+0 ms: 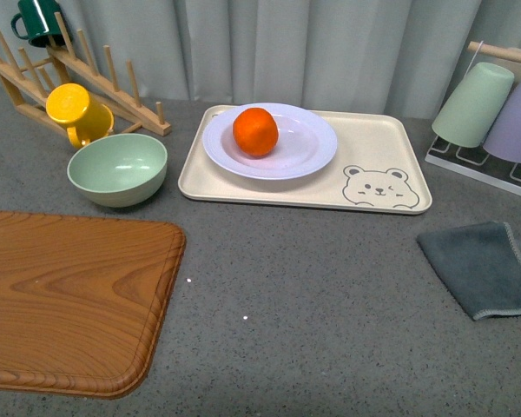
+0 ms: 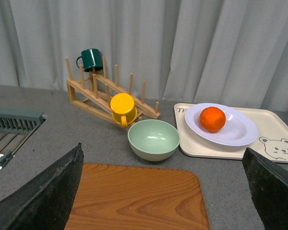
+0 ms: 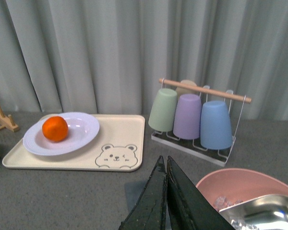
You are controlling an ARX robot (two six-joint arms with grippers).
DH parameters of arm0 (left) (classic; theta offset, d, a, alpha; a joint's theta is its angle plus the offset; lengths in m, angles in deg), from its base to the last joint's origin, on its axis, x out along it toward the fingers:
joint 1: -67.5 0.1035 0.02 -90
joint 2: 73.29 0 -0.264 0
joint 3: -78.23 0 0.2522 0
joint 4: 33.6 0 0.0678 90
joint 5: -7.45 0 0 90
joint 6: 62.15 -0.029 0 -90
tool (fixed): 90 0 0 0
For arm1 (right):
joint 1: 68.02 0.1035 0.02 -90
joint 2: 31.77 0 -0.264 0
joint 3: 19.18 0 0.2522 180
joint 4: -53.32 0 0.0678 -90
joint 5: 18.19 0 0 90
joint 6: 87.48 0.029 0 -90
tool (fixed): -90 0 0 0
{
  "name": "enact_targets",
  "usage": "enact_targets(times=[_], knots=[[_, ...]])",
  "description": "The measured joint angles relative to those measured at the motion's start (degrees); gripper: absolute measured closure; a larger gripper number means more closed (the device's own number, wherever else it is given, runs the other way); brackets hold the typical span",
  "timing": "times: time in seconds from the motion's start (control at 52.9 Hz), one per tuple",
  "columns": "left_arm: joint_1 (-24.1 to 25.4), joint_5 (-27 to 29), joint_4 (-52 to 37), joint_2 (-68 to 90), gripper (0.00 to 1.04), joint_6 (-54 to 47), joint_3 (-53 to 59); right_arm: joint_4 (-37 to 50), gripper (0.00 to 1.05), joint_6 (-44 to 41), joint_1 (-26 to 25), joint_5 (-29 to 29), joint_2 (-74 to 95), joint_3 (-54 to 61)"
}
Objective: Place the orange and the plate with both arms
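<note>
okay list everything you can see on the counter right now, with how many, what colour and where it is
orange: 1, bright orange, lying in the plate
plate: 1, white-lavender, on the left part of the bear tray
bear tray: 1, beige, back centre
bowl: 1, pale green, left of the tray
yellow mug: 1, hung on the wooden rack
green mug: 1, dark green, top of the rack
wooden rack: 1, back left
cutting board: 1, brown wood, front left
cloth: 1, grey, front right
cup stand: 1, white wire, back right
cups: green, purple and blue upside down, a beige one behind
pink basin: 1, right wrist view only
left gripper: dark fingers wide apart
right gripper: dark fingers closed together
</note>
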Motion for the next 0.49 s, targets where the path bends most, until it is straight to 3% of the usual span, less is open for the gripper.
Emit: enact_targets(times=[0.208, 0.359, 0.492], knots=[[0.0, 0.0, 0.0, 0.0, 0.06, 0.0, 0.0, -0.22, 1.02, -0.07, 0.0, -0.02, -0.09, 0.0], [0.0, 0.0, 0.0, 0.0, 0.06, 0.0, 0.0, -0.24, 0.65, -0.04, 0.0, -0.02, -0.09, 0.0], [0.02, 0.0, 0.0, 0.0, 0.06, 0.0, 0.0, -0.24, 0.42, -0.04, 0.0, -0.02, -0.09, 0.0]])
